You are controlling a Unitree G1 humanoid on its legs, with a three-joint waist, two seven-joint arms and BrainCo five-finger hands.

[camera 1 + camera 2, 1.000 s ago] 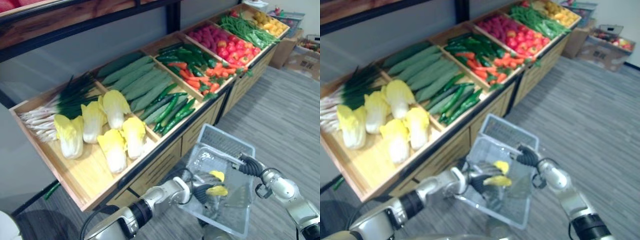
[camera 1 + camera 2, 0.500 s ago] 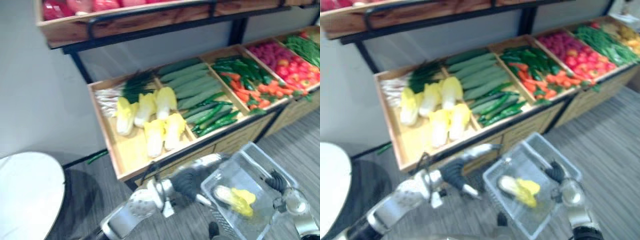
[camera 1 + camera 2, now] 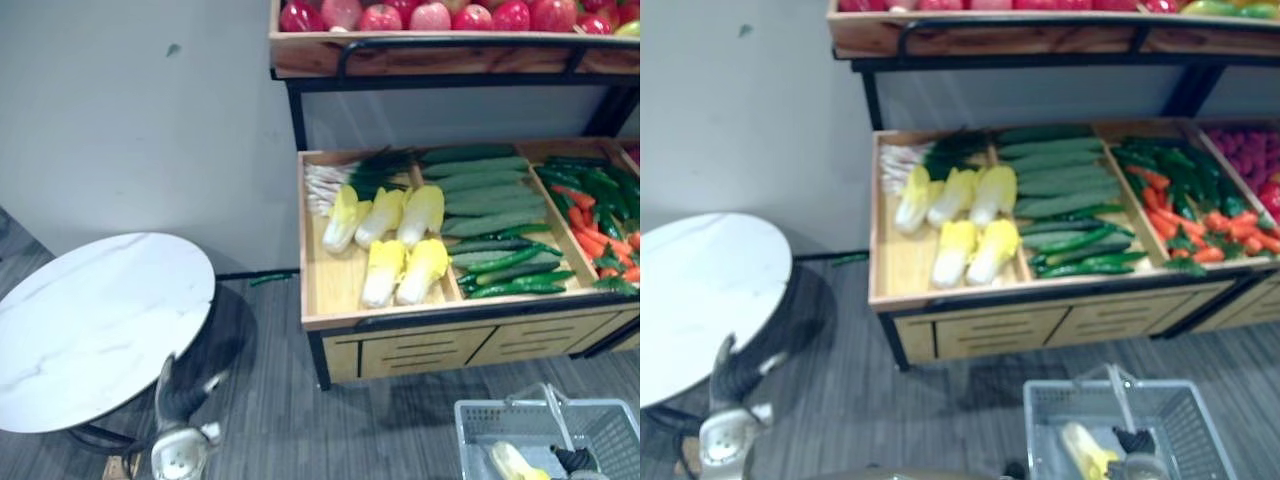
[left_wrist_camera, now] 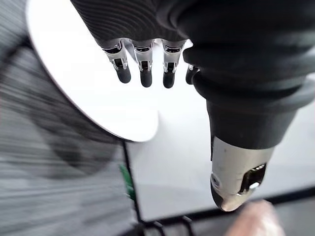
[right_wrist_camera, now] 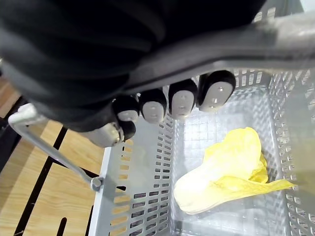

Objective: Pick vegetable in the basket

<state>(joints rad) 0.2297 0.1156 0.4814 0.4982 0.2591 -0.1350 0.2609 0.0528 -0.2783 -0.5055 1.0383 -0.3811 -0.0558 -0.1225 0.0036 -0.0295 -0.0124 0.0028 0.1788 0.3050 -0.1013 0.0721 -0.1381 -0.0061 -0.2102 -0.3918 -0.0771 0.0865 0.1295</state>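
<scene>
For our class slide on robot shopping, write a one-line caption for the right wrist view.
Right robot hand curled round the handle of a grey basket holding one yellow cabbage.

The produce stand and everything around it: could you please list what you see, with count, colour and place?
basket: one, grey, lower right
cabbage in basket: one, yellow-white
stand cabbages: five, yellow-white, left compartment
spring onions: bunch, white-green, behind them
gourds: several, pale green, next compartment
cucumbers: several, dark green, in front of gourds
carrots: several, orange, third compartment
apples: row, red, upper shelf
table: one, white, left
left hand: open, by table
right hand: curled round basket handle
</scene>
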